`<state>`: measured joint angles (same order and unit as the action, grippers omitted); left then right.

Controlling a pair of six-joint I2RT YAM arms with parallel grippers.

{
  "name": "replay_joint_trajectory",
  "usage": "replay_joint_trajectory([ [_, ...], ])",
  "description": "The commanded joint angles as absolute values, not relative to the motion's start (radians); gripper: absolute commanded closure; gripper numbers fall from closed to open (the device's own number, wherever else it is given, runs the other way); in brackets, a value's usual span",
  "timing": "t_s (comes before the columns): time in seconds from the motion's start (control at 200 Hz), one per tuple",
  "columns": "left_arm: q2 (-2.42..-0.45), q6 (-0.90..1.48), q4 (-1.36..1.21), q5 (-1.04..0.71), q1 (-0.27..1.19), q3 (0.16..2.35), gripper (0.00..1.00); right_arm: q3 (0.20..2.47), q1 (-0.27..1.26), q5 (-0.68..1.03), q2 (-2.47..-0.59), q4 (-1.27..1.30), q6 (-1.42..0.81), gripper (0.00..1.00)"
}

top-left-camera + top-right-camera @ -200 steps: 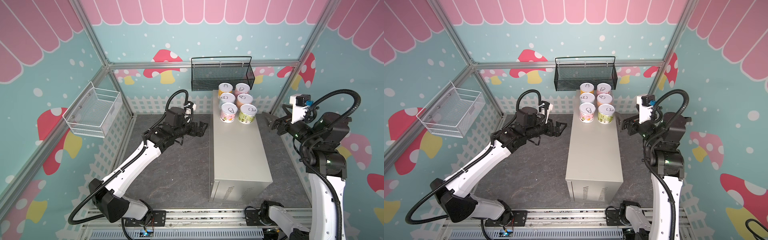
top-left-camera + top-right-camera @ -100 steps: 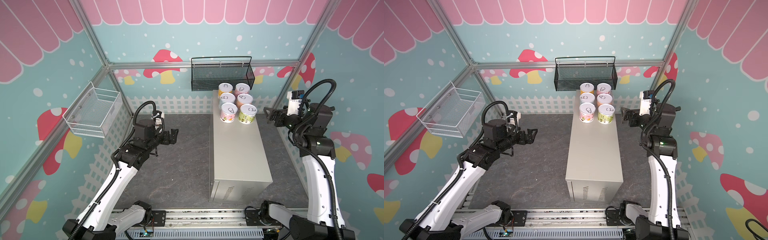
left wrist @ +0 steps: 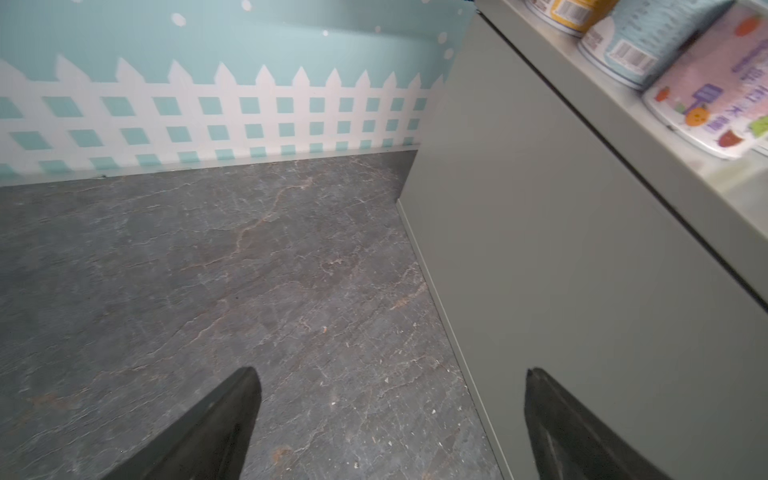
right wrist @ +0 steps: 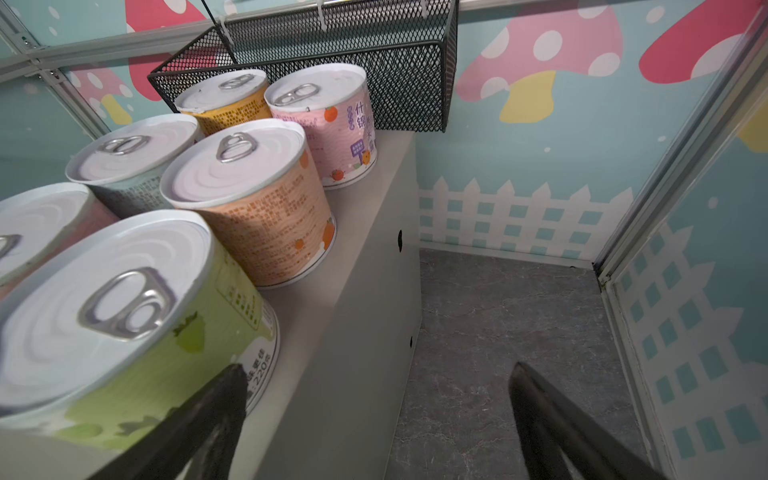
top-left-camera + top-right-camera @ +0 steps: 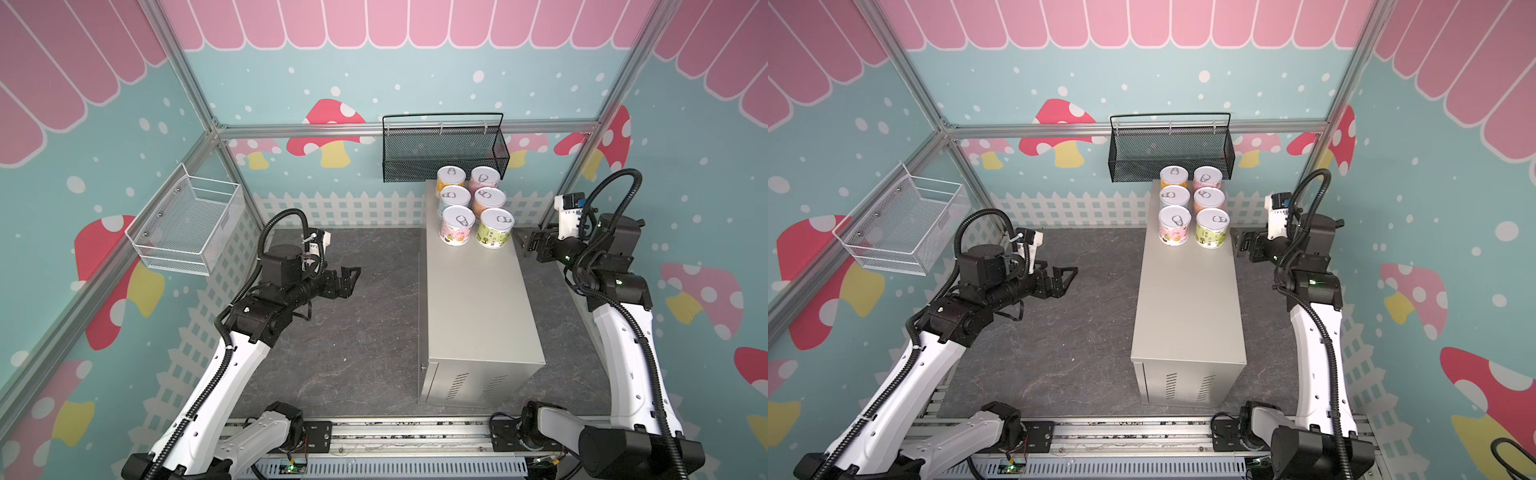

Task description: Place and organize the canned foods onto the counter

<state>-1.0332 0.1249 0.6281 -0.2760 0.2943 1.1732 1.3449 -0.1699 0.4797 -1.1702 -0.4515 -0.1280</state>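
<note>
1. while its jaws stand wide with nothing between them, the left gripper (image 5: 349, 280) hovers over the dark floor (image 5: 365, 332), left of the counter (image 5: 478, 316) and well apart from it.
2. the right gripper (image 5: 526, 246) is also spread wide and empty, just beside the counter's right edge at the far end, with the green can (image 5: 495, 229) nearest to it.
3. all six canned foods stand upright on the far end of the counter top in two rows. the yellow can (image 5: 451, 178), light blue can (image 5: 455, 197) and pink-white can (image 5: 457, 226) are on the left. the pink can (image 5: 484, 179), orange can (image 5: 489, 200) and the green can are on the right. neighbours touch or nearly touch.
4. by their look the cans are stiff and, if full, fairly heavy. the smooth labels may slip in a light pinch, and a sideways knock could tip one into its neighbours.
5. the best hold is probably across the round side wall at mid-height, with the jaws wide. the flat pull-tab lids offer no purchase.
6. the tight packing leaves little finger room between cans, and the black mesh basket (image 5: 444, 149) hangs just behind the far pair.
</note>
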Motion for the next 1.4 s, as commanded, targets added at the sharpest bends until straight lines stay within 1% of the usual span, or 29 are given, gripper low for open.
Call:
replay_joint_trajectory([
  [0.0,-1.06,0.079,0.668,-0.548,0.296,1.213,0.01,1.315,-0.165,0.522,-1.175,-0.408,-0.117,0.01],
  [0.045,-1.077,0.072,0.675,-0.622,0.315,1.232,0.01,1.309,-0.163,0.521,-1.177,-0.408,-0.116,0.01],
  [0.095,-1.095,0.058,0.687,-0.656,0.353,1.257,0.01,1.301,-0.162,0.52,-1.178,-0.408,-0.114,0.01],
  [0.225,-1.127,-0.007,0.737,-0.603,0.491,1.314,0.01,1.287,-0.159,0.516,-1.173,-0.41,-0.108,0.01],
  [0.33,-1.137,-0.018,0.736,-0.568,0.542,1.335,0.01,1.281,-0.157,0.517,-1.172,-0.412,-0.106,0.01],
  [0.866,-1.137,-0.019,0.729,-0.553,0.567,1.353,0.01,1.28,-0.145,0.517,-1.174,-0.42,-0.103,0.0],
  [1.151,-1.135,-0.017,0.725,-0.542,0.572,1.347,0.01,1.287,-0.144,0.484,-1.173,-0.426,-0.098,0.01],
  [1.251,-1.13,-0.015,0.724,-0.513,0.571,1.339,0.01,1.304,-0.145,0.448,-1.179,-0.434,-0.1,0.0],
  [1.396,-1.109,-0.003,0.711,-0.409,0.571,1.312,0.01,1.351,-0.15,0.369,-1.186,-0.454,-0.092,0.0],
])
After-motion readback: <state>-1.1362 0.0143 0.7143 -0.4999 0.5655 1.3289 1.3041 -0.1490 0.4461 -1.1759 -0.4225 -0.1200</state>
